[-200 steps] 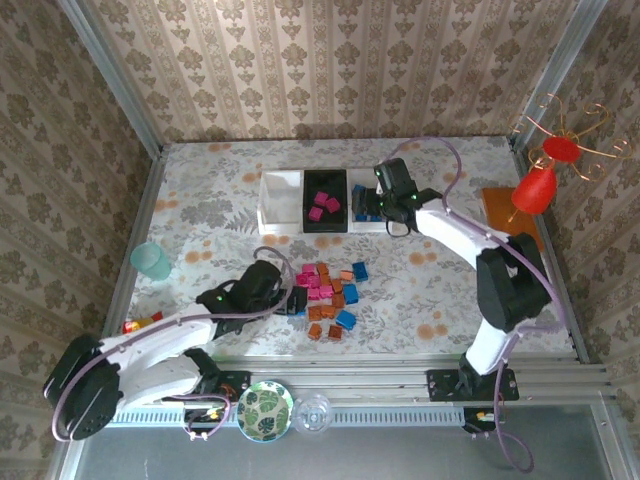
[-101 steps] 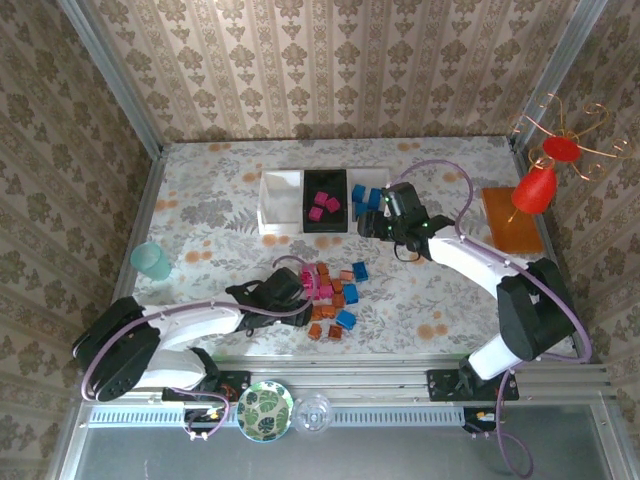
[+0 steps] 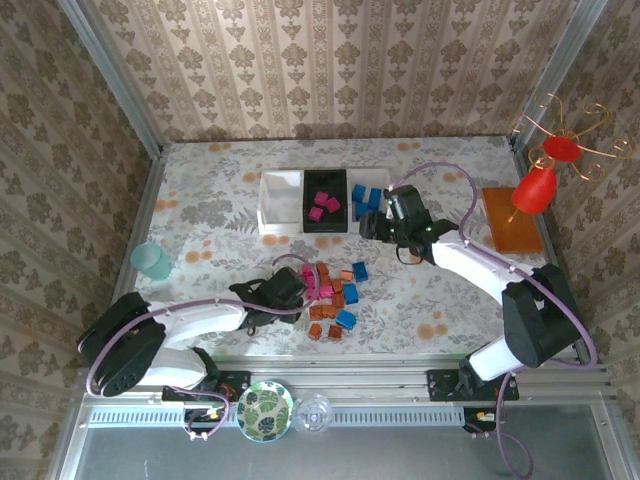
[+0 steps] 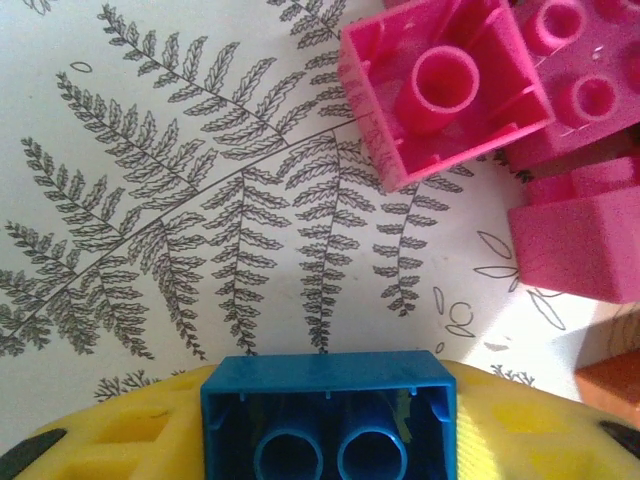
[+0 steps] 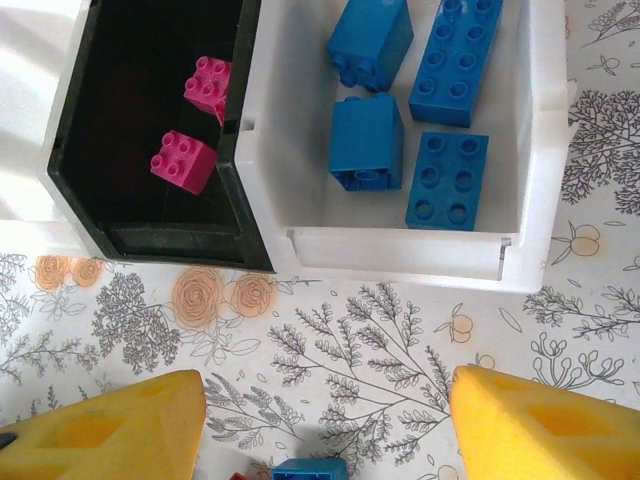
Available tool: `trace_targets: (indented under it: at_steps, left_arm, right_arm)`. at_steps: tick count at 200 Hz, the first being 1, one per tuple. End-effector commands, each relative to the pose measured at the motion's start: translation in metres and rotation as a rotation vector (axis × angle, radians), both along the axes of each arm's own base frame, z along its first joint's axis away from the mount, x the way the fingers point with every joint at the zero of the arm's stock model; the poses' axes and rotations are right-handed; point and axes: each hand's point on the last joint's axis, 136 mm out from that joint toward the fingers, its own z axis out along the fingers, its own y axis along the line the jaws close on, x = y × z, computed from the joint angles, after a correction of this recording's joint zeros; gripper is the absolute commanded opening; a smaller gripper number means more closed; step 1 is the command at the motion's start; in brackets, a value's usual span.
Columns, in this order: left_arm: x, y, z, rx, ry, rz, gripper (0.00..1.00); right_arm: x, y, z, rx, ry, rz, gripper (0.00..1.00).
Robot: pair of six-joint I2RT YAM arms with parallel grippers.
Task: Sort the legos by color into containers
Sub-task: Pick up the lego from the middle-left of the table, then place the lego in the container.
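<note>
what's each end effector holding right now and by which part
The left end effector pinches a blue brick by its two short ends, hollow underside showing. The right end effector is open, holding nothing.

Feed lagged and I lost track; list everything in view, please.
bins: three, white-black-white, joined row at far centre
blue legos: four, right white bin
pink legos: about three, black bin
loose legos: a dozen-odd, pink, orange-brown, blue, mid-table
cup: one, teal, left side
plate: one, green-patterned, near edge
board: one, orange, right side
ornament: one, red, far right
left gripper: shut on a blue brick at the pile
right gripper: open, before the bins
</note>
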Motion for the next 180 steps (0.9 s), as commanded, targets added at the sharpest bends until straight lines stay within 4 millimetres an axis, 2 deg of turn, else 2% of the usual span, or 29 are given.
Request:
trace_targets:
  at_steps: [1, 19, 28, 32, 40, 61, 80, 111, 134, 150, 180]
  left_arm:
    - [-0.004, -0.022, 0.014, -0.098, 0.007, -0.047, 0.45]
    - [0.005, -0.036, 0.039, -0.145, -0.034, -0.074, 0.44]
    - [0.012, -0.046, 0.054, -0.167, -0.063, -0.091, 0.44]
    - [0.016, -0.051, 0.060, -0.177, -0.074, -0.100, 0.44]
    - [0.024, -0.063, 0.073, -0.198, -0.091, -0.119, 0.43]
    - [0.053, -0.098, 0.105, -0.254, -0.140, -0.169, 0.42]
    - [0.087, -0.127, 0.129, -0.282, -0.199, -0.196, 0.42]
    - [0.147, -0.171, 0.148, -0.345, -0.224, -0.207, 0.42]
    - [0.185, -0.198, 0.153, -0.341, -0.234, -0.211, 0.43]
    - [0.206, -0.210, 0.155, -0.339, -0.237, -0.201, 0.43]
    - [0.239, -0.223, 0.144, -0.358, -0.215, -0.152, 0.43]
  right_arm:
    - [-0.002, -0.007, 0.010, 0.011, -0.041, -0.036, 0.67]
    - [-0.010, -0.014, 0.007, 0.009, -0.044, -0.054, 0.67]
    - [-0.016, -0.018, -0.002, 0.002, -0.029, -0.064, 0.67]
    - [-0.018, -0.020, 0.006, 0.012, -0.052, -0.071, 0.67]
    - [-0.025, -0.025, 0.002, 0.008, -0.048, -0.083, 0.67]
    - [-0.042, -0.038, -0.010, 0.001, -0.037, -0.113, 0.67]
    - [-0.057, -0.046, -0.021, -0.004, -0.018, -0.127, 0.67]
    - [-0.079, -0.057, -0.036, -0.010, 0.014, -0.137, 0.67]
    - [-0.091, -0.062, -0.042, -0.009, 0.026, -0.142, 0.67]
    - [-0.097, -0.064, -0.043, -0.003, 0.029, -0.143, 0.67]
    - [-0.105, -0.065, -0.044, 0.016, 0.033, -0.141, 0.67]
